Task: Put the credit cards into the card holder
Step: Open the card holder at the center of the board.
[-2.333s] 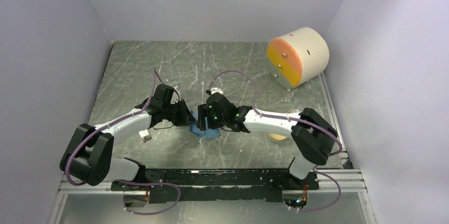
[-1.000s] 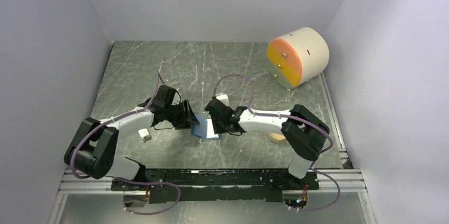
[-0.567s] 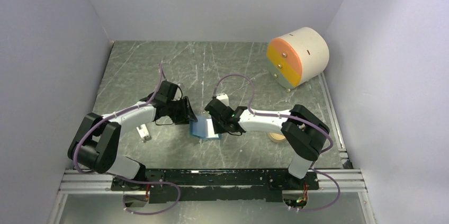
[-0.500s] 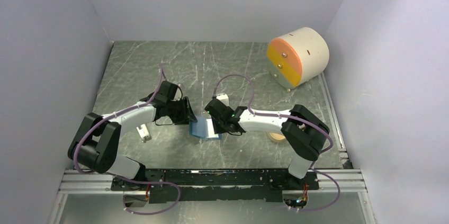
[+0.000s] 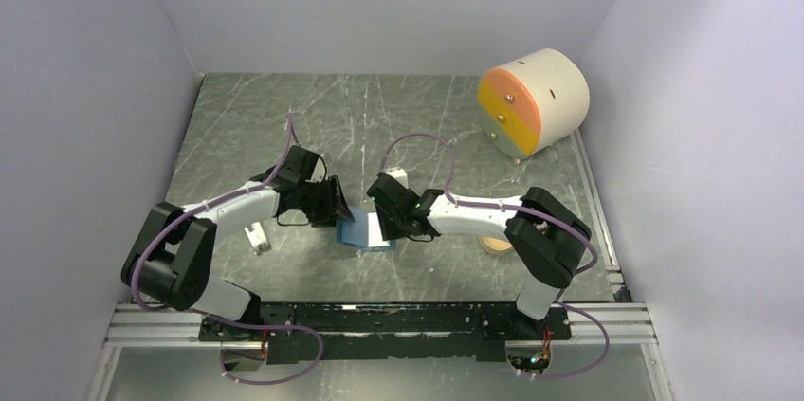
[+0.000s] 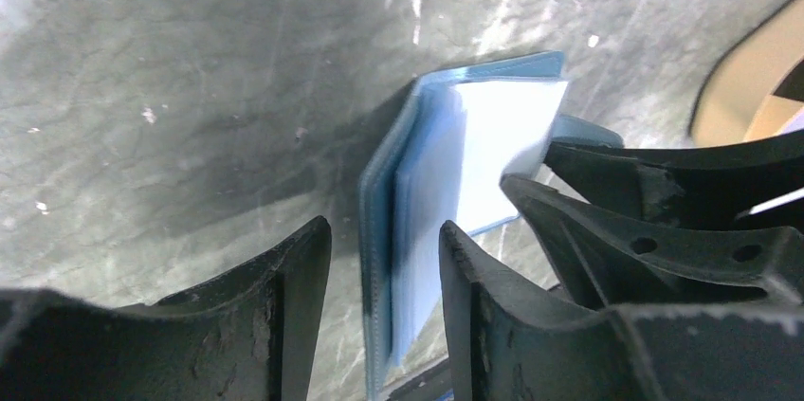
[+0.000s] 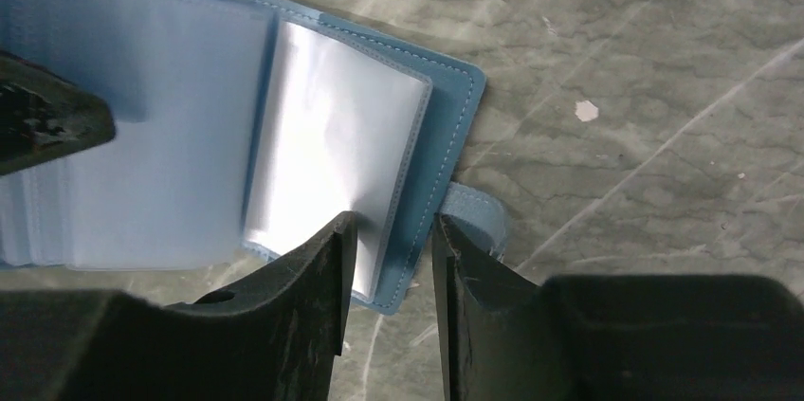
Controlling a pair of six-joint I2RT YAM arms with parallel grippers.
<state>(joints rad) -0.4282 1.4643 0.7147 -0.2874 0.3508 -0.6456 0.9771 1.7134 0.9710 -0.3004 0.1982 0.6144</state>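
Note:
The blue card holder lies open on the table between my two grippers. In the left wrist view its left cover and clear sleeves stand on edge between my left gripper's fingers, with a gap on the left side. My left gripper is narrowly open. In the right wrist view the holder's right half lies flat. My right gripper is over its near edge beside the strap tab, jaws a little apart. It also shows in the top view. No credit cards are in view.
A cream drum with orange-yellow drawers stands at the back right. A tan tray lies partly hidden behind the right arm and shows in the left wrist view. A small white piece lies under the left arm.
Earlier the holder was folded and held up between both grippers. It has since opened and lies partly flat, and the right gripper has lowered onto its right half. Almost nothing moved in the last half second.

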